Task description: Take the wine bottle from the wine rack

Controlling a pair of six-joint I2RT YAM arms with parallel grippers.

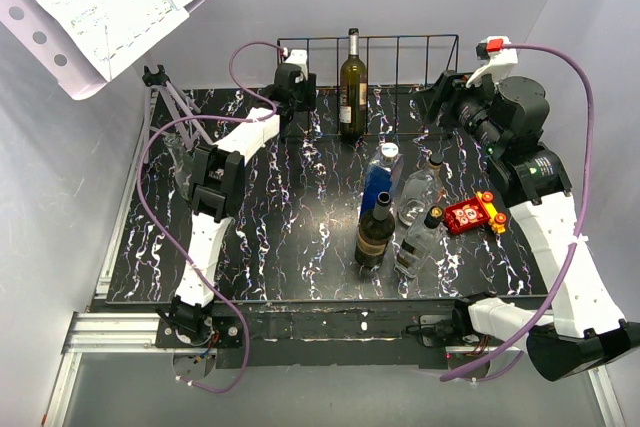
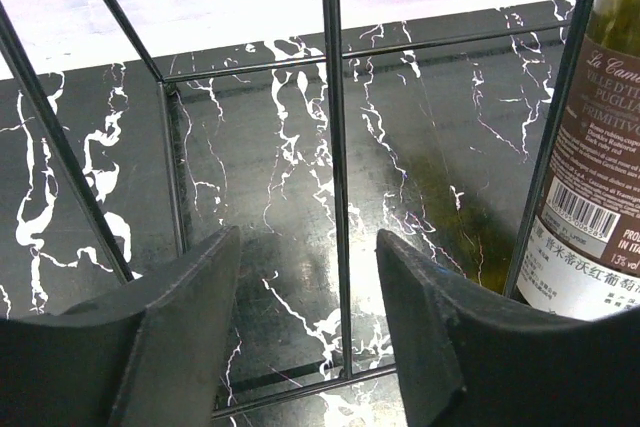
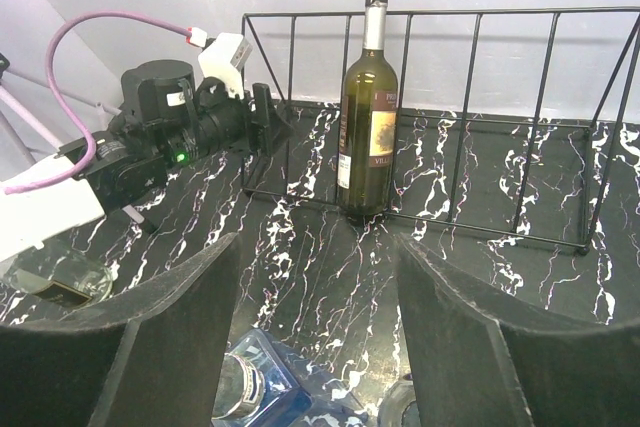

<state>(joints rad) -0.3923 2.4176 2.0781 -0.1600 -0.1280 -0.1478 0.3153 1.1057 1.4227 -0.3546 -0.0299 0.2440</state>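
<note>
the wine bottle [image 1: 352, 87] stands upright, neck up, inside the wine rack [image 1: 410, 38], left of its middle, at the far edge of the tabletop [image 1: 280, 237]. we see nothing else in the rack. the left fingers [image 2: 190, 327] are nearer. they are apart at the rack's left end, one vertical bar between them, with the bottle off to their right behind another bar. the right fingers [image 3: 190, 317] are apart and empty, well back, facing the bottle. other bottles [image 1: 378, 232] stand loose mid-tabletop.

The label [image 2: 600, 157] on the wine bottle [image 2: 612, 17] reads "La Cam…", "PUGLIA", "PRIMITIV…", "IN ITAL…", "13% vol", plus a barcode and Chinese characters
</note>
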